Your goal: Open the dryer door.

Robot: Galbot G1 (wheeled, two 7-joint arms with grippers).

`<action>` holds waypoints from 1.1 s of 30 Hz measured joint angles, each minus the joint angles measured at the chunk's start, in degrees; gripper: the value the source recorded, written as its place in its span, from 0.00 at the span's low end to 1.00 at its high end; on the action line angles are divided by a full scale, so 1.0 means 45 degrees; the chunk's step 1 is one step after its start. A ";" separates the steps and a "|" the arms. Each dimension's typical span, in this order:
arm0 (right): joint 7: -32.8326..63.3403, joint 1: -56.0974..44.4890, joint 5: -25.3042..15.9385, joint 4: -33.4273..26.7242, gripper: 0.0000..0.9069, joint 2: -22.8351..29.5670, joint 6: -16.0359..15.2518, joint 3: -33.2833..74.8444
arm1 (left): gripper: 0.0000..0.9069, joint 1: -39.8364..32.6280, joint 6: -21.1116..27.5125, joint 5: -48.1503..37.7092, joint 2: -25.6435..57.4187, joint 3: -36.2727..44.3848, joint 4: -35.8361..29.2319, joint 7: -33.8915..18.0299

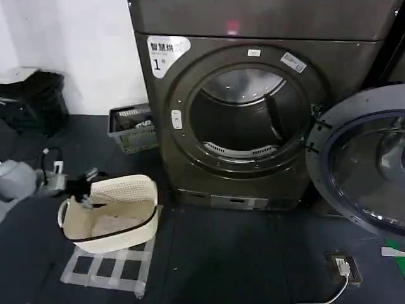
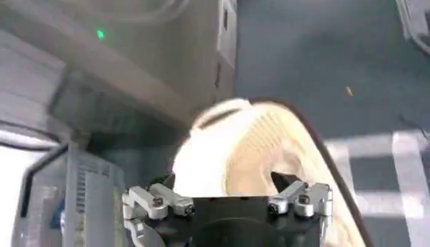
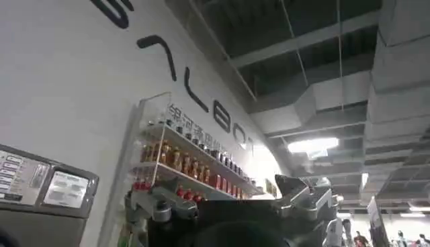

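Note:
The dryer [image 1: 345, 63] is a dark grey-brown front loader with a white label marked "1" [image 1: 166, 52]. Its round drum opening [image 1: 243, 114] is uncovered. The dryer door [image 1: 361, 171] is swung out to the right, its grey-blue inner side and glass facing me. My left gripper [image 1: 88, 182] hangs low at the far left, over the rim of a cream basket [image 1: 111, 212], well away from the door. In the left wrist view that left gripper [image 2: 225, 182] is open above the cream basket [image 2: 255, 147]. My right gripper [image 3: 215, 191] is open with nothing in it, pointing up at a ceiling and a shelf.
A grey crate [image 1: 131, 130] sits against the wall left of the dryer. White tape forms a grid [image 1: 107, 269] on the dark floor under the basket. A floor socket with a cable [image 1: 345, 267] lies below the open door. Dark bags [image 1: 35, 98] are at far left.

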 joint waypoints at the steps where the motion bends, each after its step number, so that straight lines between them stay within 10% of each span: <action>1: -0.0001 0.0019 -0.0009 0.0017 1.00 0.0024 0.0000 -0.0036 | 1.00 0.0107 -0.0005 0.0090 0.0003 -0.0001 0.0080 -0.0045; 33: -0.0045 -0.0097 0.0011 0.0217 1.00 0.0180 0.0060 -0.0050 | 1.00 0.0052 -0.0562 0.1815 0.0252 0.0701 0.0976 0.0312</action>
